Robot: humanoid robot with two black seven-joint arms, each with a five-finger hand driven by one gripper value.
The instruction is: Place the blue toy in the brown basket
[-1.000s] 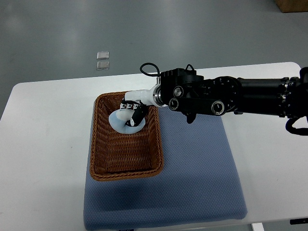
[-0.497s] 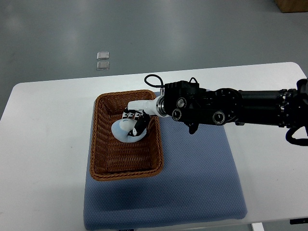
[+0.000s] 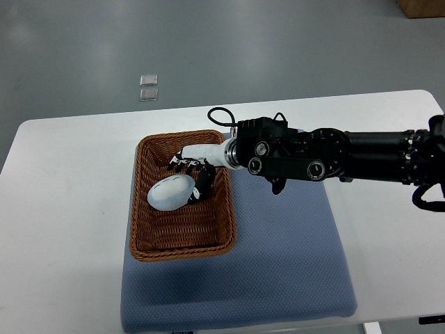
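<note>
The pale blue egg-shaped toy [image 3: 170,193] lies on the floor of the brown wicker basket [image 3: 143,236], near its middle left. My right hand [image 3: 190,171] reaches in over the basket's right rim from a black arm. Its fingers [image 3: 181,164] are spread open just above and to the right of the toy, with one dark fingertip still close against the toy's right end. The hand holds nothing. The left arm does not show.
The basket stands on the left part of a blue-grey mat [image 3: 292,264] on a white table [image 3: 62,209]. Two small clear squares [image 3: 148,87] lie on the grey floor beyond the table. A brown box corner [image 3: 421,7] shows at the top right.
The hand lowered the toy into the basket and opened. The toy has dropped free and rolled left onto the basket floor, now lying on its side.
</note>
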